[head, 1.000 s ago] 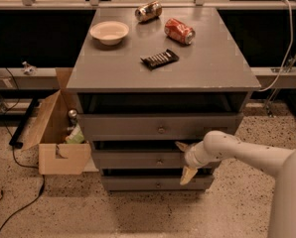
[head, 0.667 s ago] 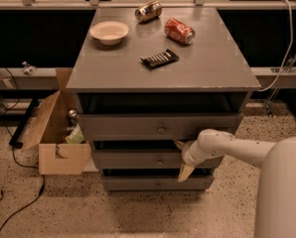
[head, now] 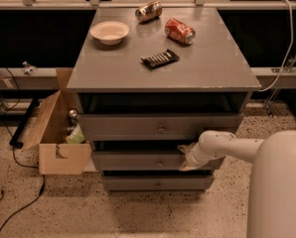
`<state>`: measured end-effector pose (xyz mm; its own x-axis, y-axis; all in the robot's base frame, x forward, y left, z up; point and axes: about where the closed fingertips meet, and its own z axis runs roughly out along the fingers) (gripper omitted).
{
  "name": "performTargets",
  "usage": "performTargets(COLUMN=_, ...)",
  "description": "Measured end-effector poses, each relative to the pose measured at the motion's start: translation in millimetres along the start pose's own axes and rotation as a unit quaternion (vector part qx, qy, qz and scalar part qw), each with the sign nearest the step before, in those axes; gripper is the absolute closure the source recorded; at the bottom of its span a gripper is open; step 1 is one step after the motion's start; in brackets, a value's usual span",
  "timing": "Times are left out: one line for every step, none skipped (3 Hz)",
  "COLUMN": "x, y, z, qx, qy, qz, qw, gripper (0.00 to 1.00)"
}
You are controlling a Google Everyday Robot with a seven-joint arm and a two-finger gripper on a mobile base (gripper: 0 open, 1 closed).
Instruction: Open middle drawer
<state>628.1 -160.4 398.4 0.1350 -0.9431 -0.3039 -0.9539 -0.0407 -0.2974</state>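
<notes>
Facing camera, middle drawer (head: pixel 133 160) runs long axis left-right; hand (head: pixel 184 158) at its front, right of knob (head: pixel 160 161); grip unclear.

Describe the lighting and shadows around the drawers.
Camera view: dim, warm light from above; soft sheen on the tabletop; deep shadow under it and in the gap above the middle drawer; the gripper, at that drawer's right part, stands out pale.
</notes>
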Motion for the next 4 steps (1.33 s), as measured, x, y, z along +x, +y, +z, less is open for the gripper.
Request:
performTargets(x=9, y=6, z=-7, qx=0.0, qy=0.013, qz=0.007, qw=0.9999, gripper=0.73)
performTargets(x=7, y=4, z=-12, qx=0.0, qy=0.013, qz=0.006, qw=0.9999, gripper=0.96)
performTargets(x=15, y=4, z=-20, qx=0.007, qy=0.023, qz=0.012, qw=0.9996, gripper=1.0)
performTargets(x=15, y=4, z=-20, qx=0.007, qy=0.023, qz=0.012, qw=0.9996, gripper=0.73)
